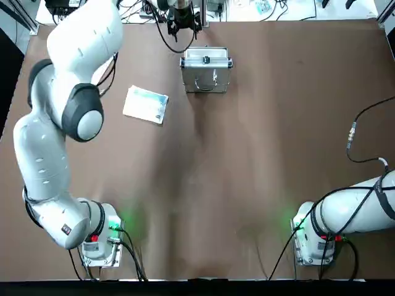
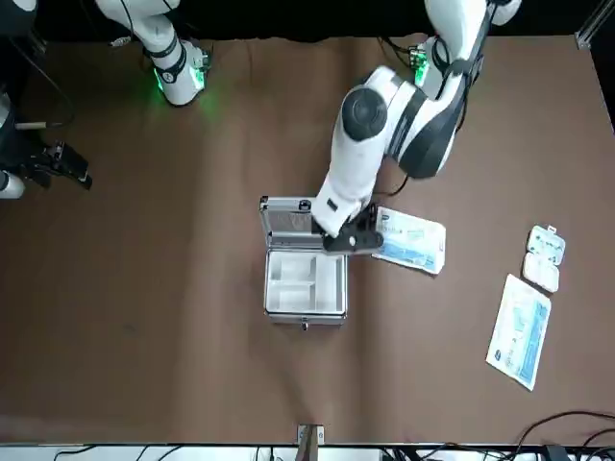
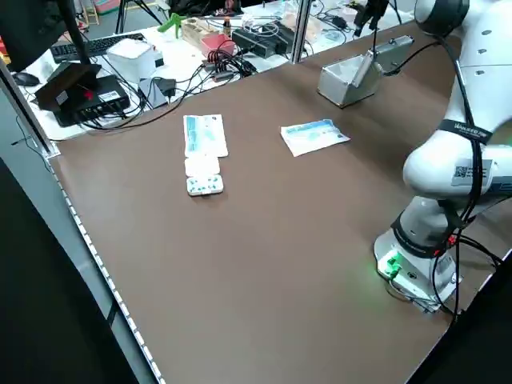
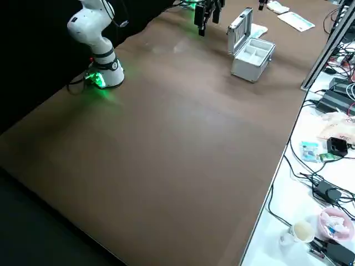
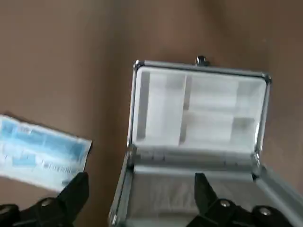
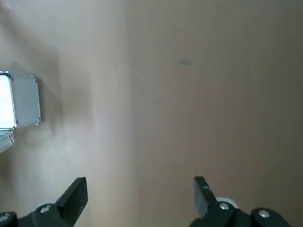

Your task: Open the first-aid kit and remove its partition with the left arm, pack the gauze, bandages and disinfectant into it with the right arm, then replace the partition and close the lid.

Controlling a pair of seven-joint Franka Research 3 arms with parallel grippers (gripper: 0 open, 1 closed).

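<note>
The first-aid kit [image 2: 306,286] stands open at the far middle of the table, its lid [image 2: 286,217] upright on the robot's side. A white partition [image 5: 199,113] with several compartments sits inside. My left gripper [image 2: 351,240] hovers open at the lid's edge on the left arm's side; in the left wrist view its fingers [image 5: 78,187] straddle the lid with nothing held. My right gripper [image 2: 60,165] is open over bare table to the robot's right. Which flat packets hold the gauze or bandages I cannot tell. The disinfectant is out of view.
A blue-white packet [image 2: 411,240] lies just beside the kit on the left arm's side. Farther that way lie a long packet [image 2: 519,331] and a white blister pack [image 2: 543,254]. Cables and boxes crowd the bench [image 3: 160,56] beyond the table's edge.
</note>
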